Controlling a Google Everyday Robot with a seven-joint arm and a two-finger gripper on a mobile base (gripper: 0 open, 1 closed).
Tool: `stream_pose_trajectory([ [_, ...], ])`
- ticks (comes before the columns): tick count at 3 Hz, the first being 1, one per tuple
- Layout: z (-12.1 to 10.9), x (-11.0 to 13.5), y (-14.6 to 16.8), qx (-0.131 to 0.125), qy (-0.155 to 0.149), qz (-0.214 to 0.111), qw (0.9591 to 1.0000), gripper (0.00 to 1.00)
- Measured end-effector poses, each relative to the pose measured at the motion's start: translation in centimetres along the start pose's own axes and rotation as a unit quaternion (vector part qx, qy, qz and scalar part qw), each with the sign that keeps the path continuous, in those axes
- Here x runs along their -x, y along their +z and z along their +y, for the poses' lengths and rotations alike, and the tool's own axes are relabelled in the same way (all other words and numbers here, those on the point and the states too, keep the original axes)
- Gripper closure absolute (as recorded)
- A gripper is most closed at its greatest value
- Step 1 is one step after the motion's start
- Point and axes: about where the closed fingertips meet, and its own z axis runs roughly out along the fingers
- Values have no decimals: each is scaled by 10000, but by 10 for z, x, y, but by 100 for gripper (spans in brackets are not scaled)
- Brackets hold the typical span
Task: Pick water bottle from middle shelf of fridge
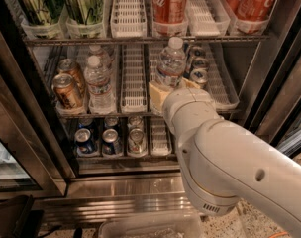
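Clasping the water bottle [171, 63], the pincer [174, 87] hides its lower half.

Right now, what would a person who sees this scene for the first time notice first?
The big white arm fills the lower right, and its gripper, at the front of the middle shelf, is closed on a water bottle. Above it, red cola cans stand out in the fridge.

Coca-Cola script marks the red cans [169, 4] up top; the hand [174, 87], below, clasps the water bottle [171, 63], its label unreadable.
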Motion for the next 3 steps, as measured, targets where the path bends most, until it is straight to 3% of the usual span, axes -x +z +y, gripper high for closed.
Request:
stream_pose_trajectory([
  [1, 0, 0, 0, 1, 1, 0, 10000, 100],
  [2, 6, -4, 1, 297, -174, 151, 9993, 100],
  [3, 4, -7, -1, 668, -661, 330, 9950, 100],
])
